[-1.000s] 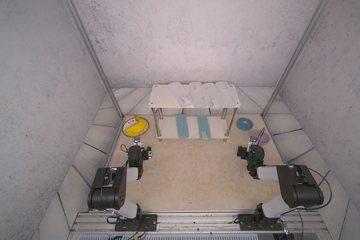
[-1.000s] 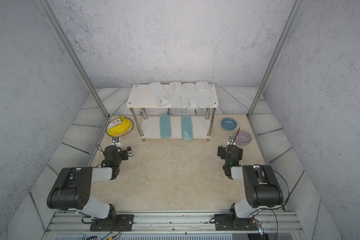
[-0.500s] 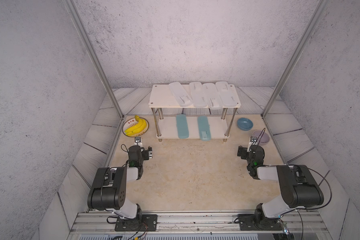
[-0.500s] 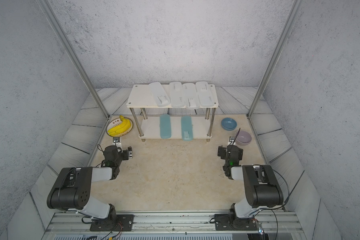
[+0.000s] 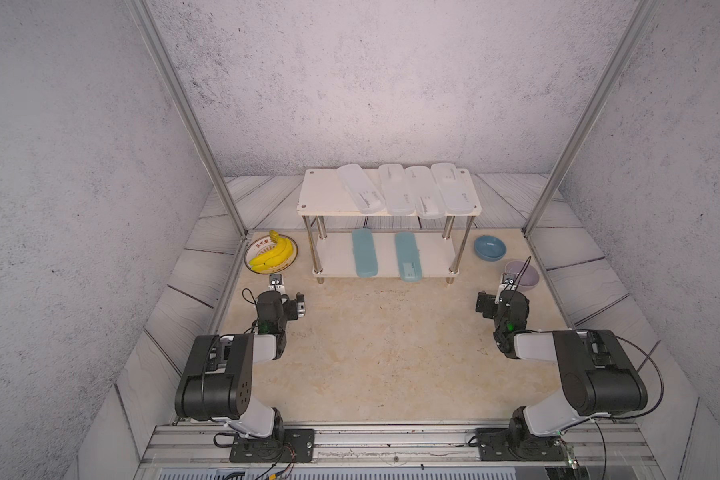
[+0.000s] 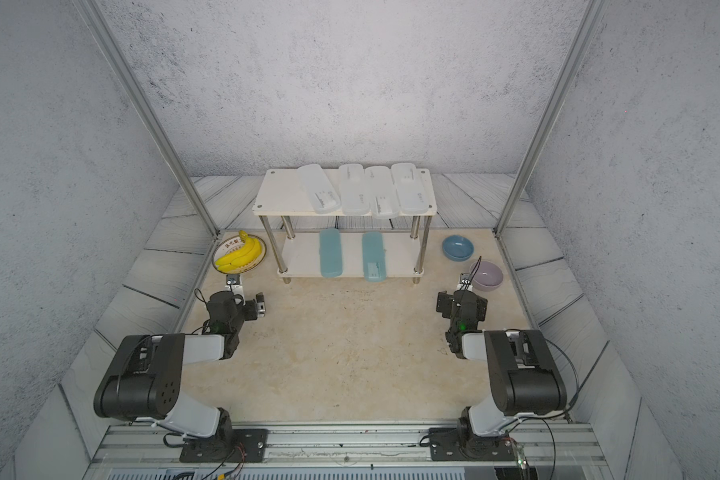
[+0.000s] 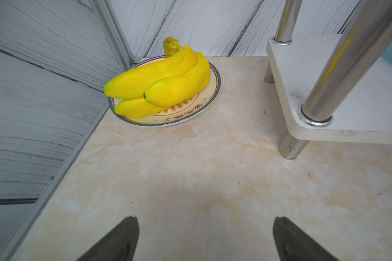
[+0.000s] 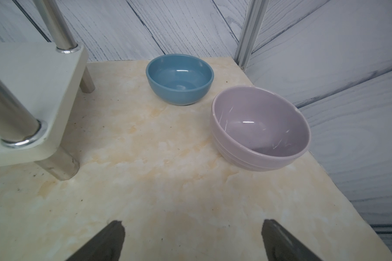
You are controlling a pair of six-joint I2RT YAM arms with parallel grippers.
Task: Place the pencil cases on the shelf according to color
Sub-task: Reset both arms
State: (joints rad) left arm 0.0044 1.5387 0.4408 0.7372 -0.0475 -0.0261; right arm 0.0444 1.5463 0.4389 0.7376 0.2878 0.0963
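Note:
The shelf (image 5: 321, 193) stands at the back of the table in both top views. Several frosted white pencil cases (image 5: 360, 189) lie side by side on its upper board. Two teal pencil cases (image 5: 364, 253) (image 5: 408, 257) rest on the lower board (image 6: 304, 257). My left gripper (image 5: 276, 280) sits low near the shelf's front left leg, open and empty; the left wrist view shows its fingertips wide apart (image 7: 204, 222) over bare tabletop. My right gripper (image 5: 509, 279) is by the front right leg, also open and empty (image 8: 191, 226).
A plate with yellow bananas (image 5: 273, 254) (image 7: 163, 83) lies just ahead of the left gripper. A blue bowl (image 5: 490, 248) (image 8: 179, 79) and a lilac bowl (image 5: 523, 275) (image 8: 260, 128) stand ahead of the right gripper. Slanted metal frame posts (image 5: 208, 158) flank the table.

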